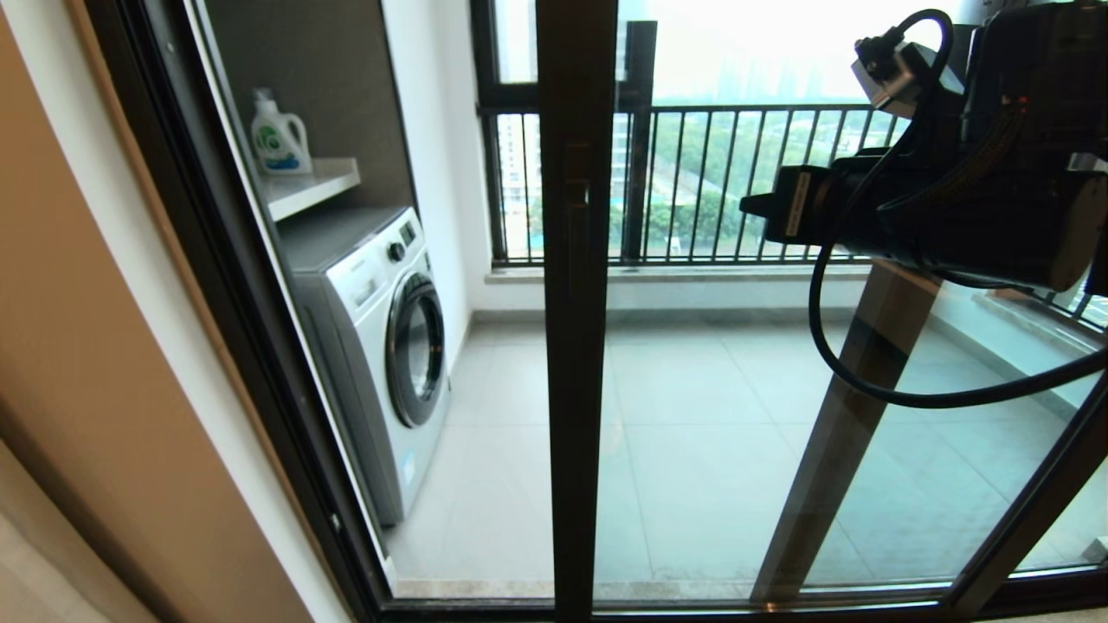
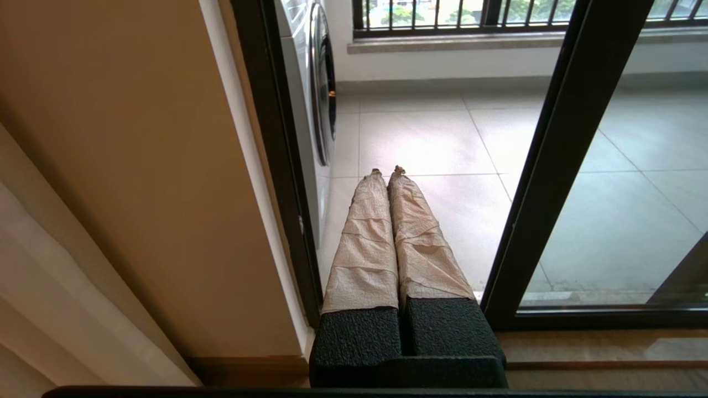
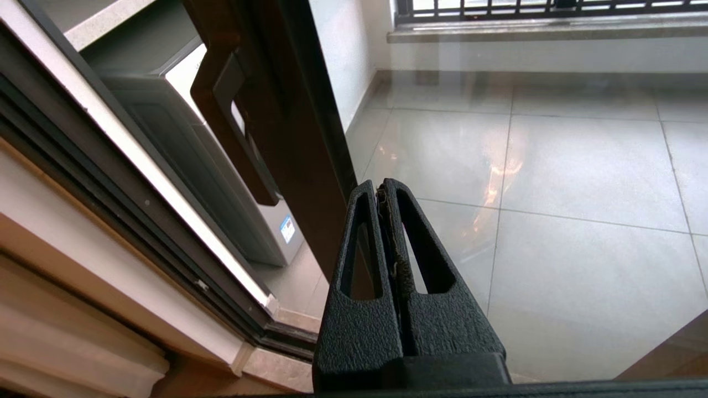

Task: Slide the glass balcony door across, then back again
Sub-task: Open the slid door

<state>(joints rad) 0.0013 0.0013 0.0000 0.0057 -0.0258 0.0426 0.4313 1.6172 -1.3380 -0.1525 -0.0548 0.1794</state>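
Note:
The glass balcony door point(image 1: 710, 415) stands partly slid to the right. Its dark upright point(image 1: 576, 363) crosses the middle of the head view, with a slim pull handle point(image 1: 575, 203) on it. My right gripper point(image 1: 750, 206) is raised at handle height, to the right of the upright and in front of the glass, fingers shut on nothing. In the right wrist view its tips point(image 3: 381, 188) lie just beside the upright point(image 3: 293, 127) and the handle point(image 3: 232, 132). My left gripper point(image 2: 387, 171), tape-wrapped and shut, hangs low before the open gap, with the door upright point(image 2: 553, 166) beside it. It is out of the head view.
Through the gap, a white washing machine point(image 1: 381, 346) stands on the balcony's left side under a shelf point(image 1: 312, 186) holding a detergent bottle point(image 1: 279, 138). A black-barred railing point(image 1: 736, 173) closes the far side. The fixed dark door frame point(image 1: 216, 260) and a beige wall point(image 1: 86, 346) bound the left.

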